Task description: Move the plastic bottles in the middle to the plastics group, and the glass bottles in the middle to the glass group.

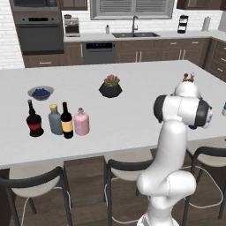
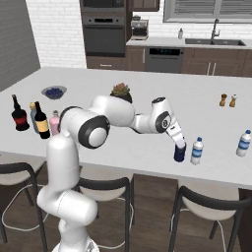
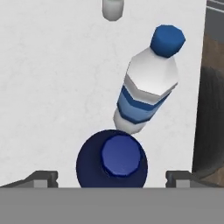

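Observation:
The small dark-blue plastic bottle [image 2: 179, 152] [image 3: 111, 162] stands upright near the counter's front edge, close beside a clear water bottle [image 2: 197, 151] [image 3: 146, 94] of the plastics group. A second water bottle [image 2: 243, 143] stands further right. My gripper [image 2: 178, 143] [image 3: 111, 179] hovers just over the dark-blue bottle, open, its fingers wide on either side of the cap and clear of it. At the left, the wine bottle [image 1: 66, 120] and pink bottle [image 1: 81, 122] stand next to the black bottle [image 1: 34, 120] and grey-blue bottle [image 1: 55, 119].
A potted succulent [image 1: 110, 86] sits mid-counter, and a bowl of blueberries [image 1: 40, 92] lies behind the glass bottles. Two small shakers [image 2: 228, 100] stand at the far right. Dark stools [image 2: 209, 206] line the counter's front edge [image 2: 147, 170].

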